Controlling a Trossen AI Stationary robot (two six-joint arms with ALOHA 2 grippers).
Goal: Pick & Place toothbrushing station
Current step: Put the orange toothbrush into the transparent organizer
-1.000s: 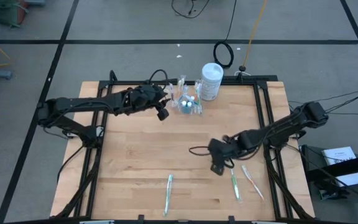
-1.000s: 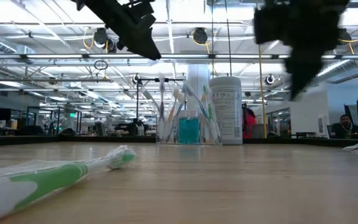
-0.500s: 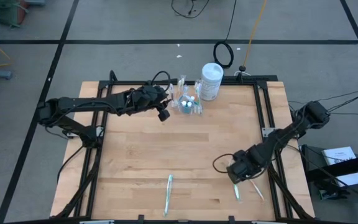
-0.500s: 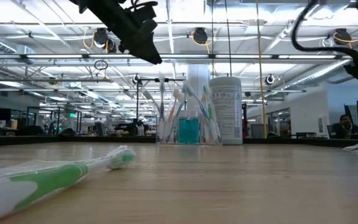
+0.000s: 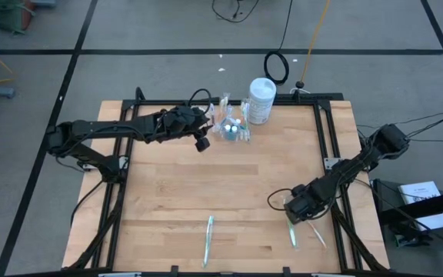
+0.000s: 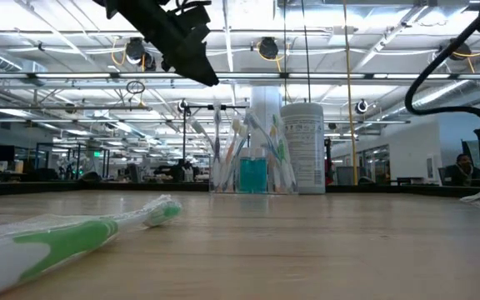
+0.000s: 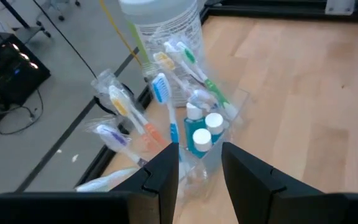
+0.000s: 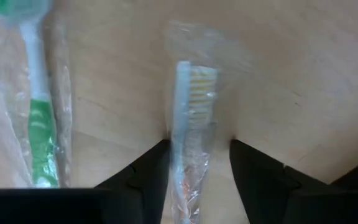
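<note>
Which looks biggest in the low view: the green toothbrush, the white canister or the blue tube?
1. Green toothbrush, but it lies nearest the camera, which exaggerates it.
2. White canister.
3. Blue tube, in the clear cup beside the canister.

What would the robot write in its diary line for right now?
right gripper: open, straddling wrapped toothbrush on table | left gripper: open, hovering by cup of toothbrushes | loose toothbrushes on table: three
</note>
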